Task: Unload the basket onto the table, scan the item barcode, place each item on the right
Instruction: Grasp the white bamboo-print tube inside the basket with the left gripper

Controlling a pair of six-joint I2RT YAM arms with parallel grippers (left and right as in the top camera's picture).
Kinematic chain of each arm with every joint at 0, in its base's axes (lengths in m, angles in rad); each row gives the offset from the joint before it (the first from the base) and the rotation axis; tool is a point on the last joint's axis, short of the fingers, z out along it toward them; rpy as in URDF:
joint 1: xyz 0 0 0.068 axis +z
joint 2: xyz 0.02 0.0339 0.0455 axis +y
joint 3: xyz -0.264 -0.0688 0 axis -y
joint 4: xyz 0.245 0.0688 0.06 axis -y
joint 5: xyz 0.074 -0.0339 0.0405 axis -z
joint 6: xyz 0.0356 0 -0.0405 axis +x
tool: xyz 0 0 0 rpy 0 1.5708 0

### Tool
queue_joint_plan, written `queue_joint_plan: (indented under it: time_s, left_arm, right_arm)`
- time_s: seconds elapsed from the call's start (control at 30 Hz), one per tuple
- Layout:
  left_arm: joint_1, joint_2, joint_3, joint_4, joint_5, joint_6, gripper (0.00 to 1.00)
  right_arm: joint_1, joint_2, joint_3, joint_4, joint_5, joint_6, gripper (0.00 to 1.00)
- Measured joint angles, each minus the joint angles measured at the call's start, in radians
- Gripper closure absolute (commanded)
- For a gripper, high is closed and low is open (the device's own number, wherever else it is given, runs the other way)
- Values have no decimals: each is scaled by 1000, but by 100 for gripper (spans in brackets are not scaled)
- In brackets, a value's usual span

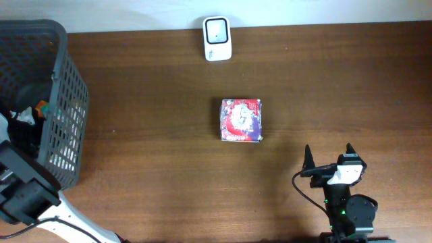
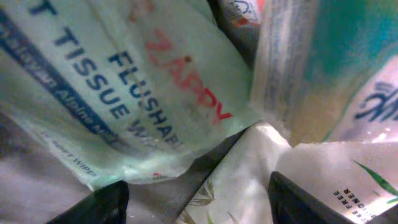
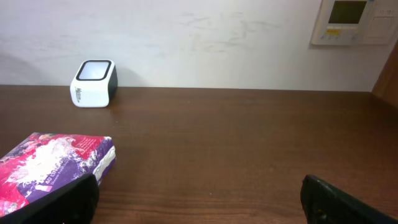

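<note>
Left wrist: my left end effector (image 2: 196, 202) straddles a white pack (image 2: 231, 177) in the basket (image 1: 67, 121), jaws apart, no grip yet (right end effector (image 1: 328, 150) wide, empty). I judge the scanner (image 1: 217, 38) step is all ahead.

I see my left gripper (image 2: 198, 206) right up close to soft packs (image 2: 336, 62). Its two dark fingers (image 2: 96, 205) stand apart at the bottom, with a white leafy pack (image 2: 230, 177) between them. Above lies a pale green tissue pack (image 2: 124, 93) that says ZAPPY.
</note>
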Motion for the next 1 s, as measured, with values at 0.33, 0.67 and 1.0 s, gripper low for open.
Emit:
queue_joint_plan:
  time_s: [0.33, 0.67, 1.0]
  left_arm:
    - [-1, 11, 135, -158, -49, -58, 99]
    - [-12, 11, 214, -201, 119, 1, 25]
    - [-80, 11, 95, -155, 13, 68, 29]
  right_arm:
    - [0, 0, 0, 0, 0, 0, 1]
    - [0, 0, 0, 0, 0, 0, 1]
    - [0, 0, 0, 1, 0, 0, 1]
